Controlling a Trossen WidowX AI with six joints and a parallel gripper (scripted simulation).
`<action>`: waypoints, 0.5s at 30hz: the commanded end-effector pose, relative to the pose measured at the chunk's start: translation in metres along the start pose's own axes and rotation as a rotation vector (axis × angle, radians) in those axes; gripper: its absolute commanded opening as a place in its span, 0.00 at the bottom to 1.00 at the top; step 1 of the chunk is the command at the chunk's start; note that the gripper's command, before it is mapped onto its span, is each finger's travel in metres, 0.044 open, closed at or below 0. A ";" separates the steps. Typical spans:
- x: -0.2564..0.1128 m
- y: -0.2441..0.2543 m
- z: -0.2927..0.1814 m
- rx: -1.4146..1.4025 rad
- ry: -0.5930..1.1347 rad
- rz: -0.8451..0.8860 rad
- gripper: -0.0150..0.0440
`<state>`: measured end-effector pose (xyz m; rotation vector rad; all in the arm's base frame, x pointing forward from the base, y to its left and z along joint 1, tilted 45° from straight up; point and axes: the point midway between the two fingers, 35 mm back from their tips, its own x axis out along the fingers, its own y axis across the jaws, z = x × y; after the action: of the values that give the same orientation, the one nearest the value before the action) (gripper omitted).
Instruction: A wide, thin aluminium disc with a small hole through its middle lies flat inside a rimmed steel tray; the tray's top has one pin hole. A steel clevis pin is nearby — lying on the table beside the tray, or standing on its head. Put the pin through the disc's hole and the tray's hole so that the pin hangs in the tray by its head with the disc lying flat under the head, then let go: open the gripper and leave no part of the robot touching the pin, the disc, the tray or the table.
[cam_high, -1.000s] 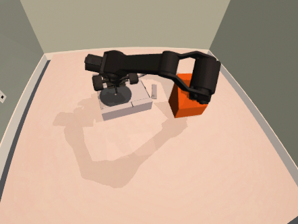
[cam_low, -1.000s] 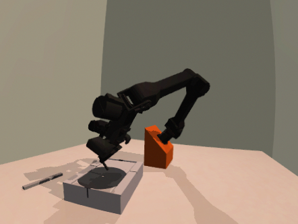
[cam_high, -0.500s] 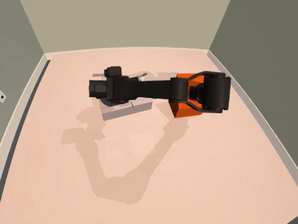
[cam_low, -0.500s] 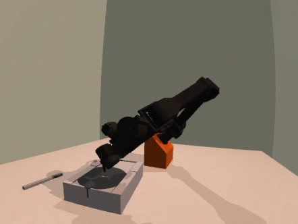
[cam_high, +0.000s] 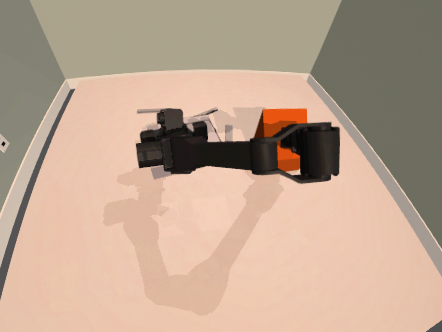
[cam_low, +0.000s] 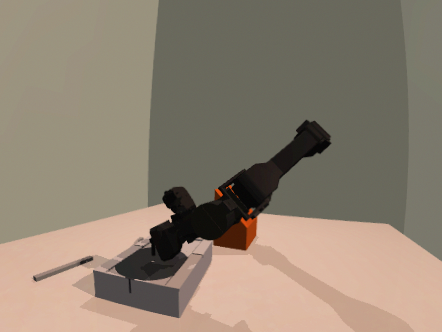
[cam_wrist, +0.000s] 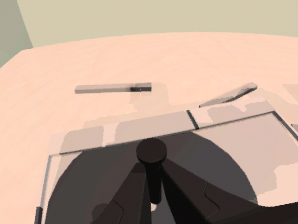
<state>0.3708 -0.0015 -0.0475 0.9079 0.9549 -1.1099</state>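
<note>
There are 1 pin (cam_low: 153, 247) (cam_wrist: 151, 150), 1 disc (cam_low: 140, 269) (cam_wrist: 100, 175), 1 tray (cam_high: 159, 173) (cam_low: 137, 295) (cam_wrist: 145, 131), 3 bars (cam_high: 228, 132) (cam_low: 60, 270) (cam_wrist: 110, 88), 1 arm (cam_high: 225, 155) (cam_low: 215, 220), 1 block (cam_high: 285, 116) (cam_low: 235, 237).
</note>
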 end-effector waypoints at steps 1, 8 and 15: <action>0.001 0.003 0.000 0.003 -0.013 0.000 0.25; 0.003 0.002 -0.004 0.003 -0.015 0.000 0.25; 0.007 0.003 -0.014 0.003 -0.015 -0.001 0.25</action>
<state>0.3726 0.0053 -0.0543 0.9037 0.9439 -1.1162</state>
